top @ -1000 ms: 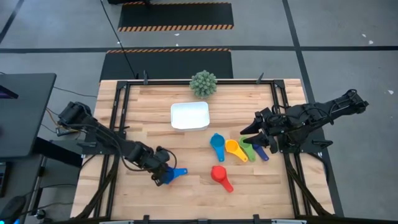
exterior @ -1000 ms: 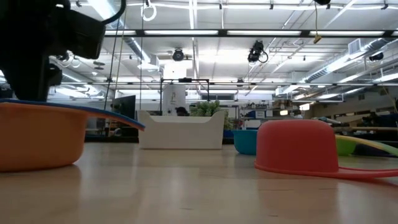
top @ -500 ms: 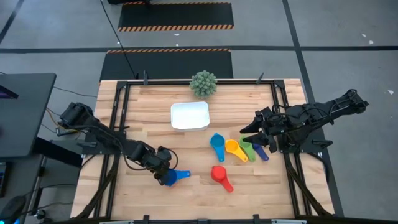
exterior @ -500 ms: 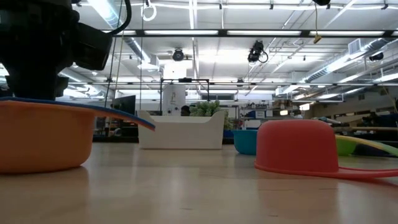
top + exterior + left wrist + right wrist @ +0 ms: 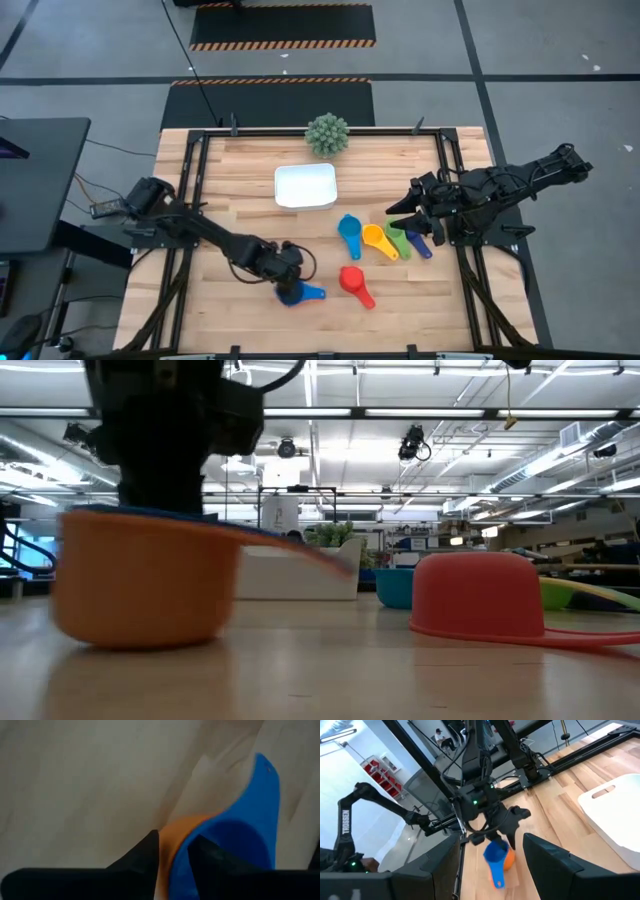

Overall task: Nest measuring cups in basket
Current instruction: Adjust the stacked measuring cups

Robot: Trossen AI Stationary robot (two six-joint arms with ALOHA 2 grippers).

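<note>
Nearest the front edge of the desk (image 5: 200, 310), the left pincer (image 5: 285, 283) is down low and closed on the blue cup (image 5: 296, 293), its fingers (image 5: 145, 855) pinching the rim; an orange cup (image 5: 140, 580) sits beneath the blue one, so a first pair looks nested already — though whether the orange one is gripped too or only carried along I cannot tell. Just right of it the red cup (image 5: 351, 280) lies upside down on the wood, untouched. A little farther back, the teal cup (image 5: 348, 229), yellow cup (image 5: 375, 238), green cup (image 5: 397, 241) and dark purple-blue cup (image 5: 419, 243) lie in a row, handles fanned toward the near right. The right pincer (image 5: 398, 212) waits above the right end of that row with its fingers spread, holding nothing. Farther still, the white basket (image 5: 284, 196) stands with no cup in it — so the task is at an early stage: five loose cups remain to stack, and the whole set has yet to reach the tub.
</note>
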